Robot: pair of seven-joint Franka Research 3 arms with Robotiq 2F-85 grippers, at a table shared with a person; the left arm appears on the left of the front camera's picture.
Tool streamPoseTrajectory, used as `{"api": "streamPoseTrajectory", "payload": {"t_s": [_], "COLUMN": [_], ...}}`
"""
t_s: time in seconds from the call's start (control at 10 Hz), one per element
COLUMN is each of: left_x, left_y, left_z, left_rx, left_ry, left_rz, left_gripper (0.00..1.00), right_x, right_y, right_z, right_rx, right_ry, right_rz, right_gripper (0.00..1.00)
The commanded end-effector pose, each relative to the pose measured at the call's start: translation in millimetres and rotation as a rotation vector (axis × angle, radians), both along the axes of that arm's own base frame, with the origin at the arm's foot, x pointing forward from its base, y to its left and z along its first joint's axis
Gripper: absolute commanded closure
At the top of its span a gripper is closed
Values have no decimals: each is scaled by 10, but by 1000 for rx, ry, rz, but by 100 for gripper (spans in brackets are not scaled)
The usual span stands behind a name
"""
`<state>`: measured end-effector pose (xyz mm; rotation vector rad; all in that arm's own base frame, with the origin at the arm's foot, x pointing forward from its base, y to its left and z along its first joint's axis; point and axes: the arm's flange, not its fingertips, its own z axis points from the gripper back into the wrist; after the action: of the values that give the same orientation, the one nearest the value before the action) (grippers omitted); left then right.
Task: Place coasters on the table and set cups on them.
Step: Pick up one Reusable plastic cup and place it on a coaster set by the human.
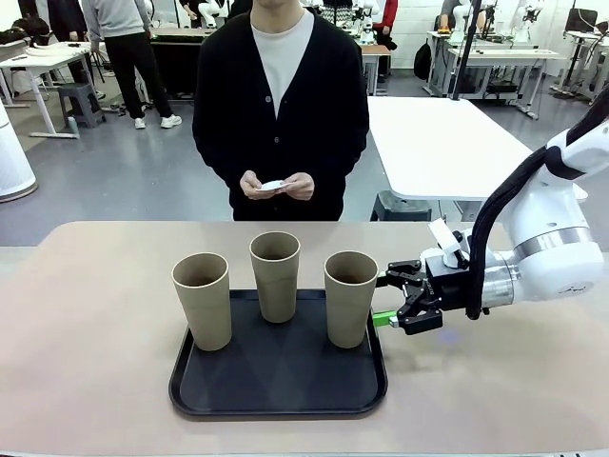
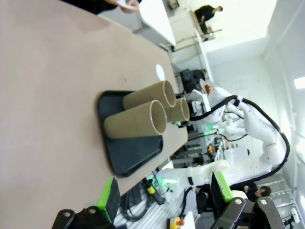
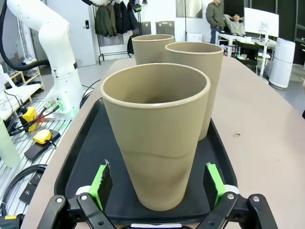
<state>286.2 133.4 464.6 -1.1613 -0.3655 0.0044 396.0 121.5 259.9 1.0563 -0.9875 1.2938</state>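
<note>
I count three tall tan tapered cups (image 1: 275, 276) upright on one black rounded tray (image 1: 276, 390) on the beige tabletop (image 1: 95, 362). At twelve o'clock a person's hands (image 1: 297, 186) hold white scalloped coasters (image 1: 272, 185), number unclear. Right pincer (image 1: 385, 300) lies level, gaping, at three o'clock of the rightmost cup (image 1: 350, 297); left pincer (image 2: 165, 191) gapes too

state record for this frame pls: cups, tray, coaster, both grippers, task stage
cups: left cup, middle cup, right cup, all upright on the black tray
table: tan table, tray sits on it
coaster: white disc held in the person's hands at the far side
right gripper: open, fingers flanking the right cup's lower part, not closed on it
left gripper: open, holding nothing, apart from the tray
stage: no cup set on a coaster yet
</note>
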Motion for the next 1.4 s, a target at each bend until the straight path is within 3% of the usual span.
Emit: {"api": "streamPoseTrajectory", "payload": {"t_s": [0.0,1.3], "left_x": [-8,-8], "left_y": [12,12], "left_z": [10,10], "left_rx": [-7,-7], "left_ry": [-11,-11], "left_rz": [0,0], "left_gripper": [0,0], "right_x": [56,156], "right_y": [73,311], "right_z": [-38,-244], "right_rx": [27,38], "right_ry": [-31,16], "right_rz": [-23,-10], "right_gripper": [0,0]}}
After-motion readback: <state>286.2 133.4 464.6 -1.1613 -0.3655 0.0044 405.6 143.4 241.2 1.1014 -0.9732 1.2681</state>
